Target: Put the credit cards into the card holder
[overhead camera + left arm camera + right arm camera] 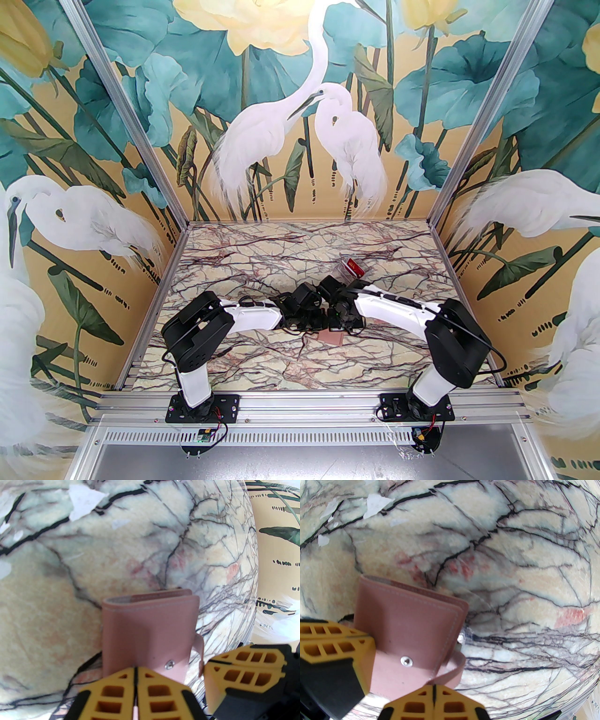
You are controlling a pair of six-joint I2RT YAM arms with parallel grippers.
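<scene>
- At mid-table, our dusty-pink leather folding card holder lies folded.
- Left gripper pinches its near edge, right gripper its snap tab.
- Opening step: next we pull the cover back.

The left arm and right arm meet over the middle of the marble table, the pink card holder showing just near their wrists; farther off, a red card sits at a clear box
</scene>
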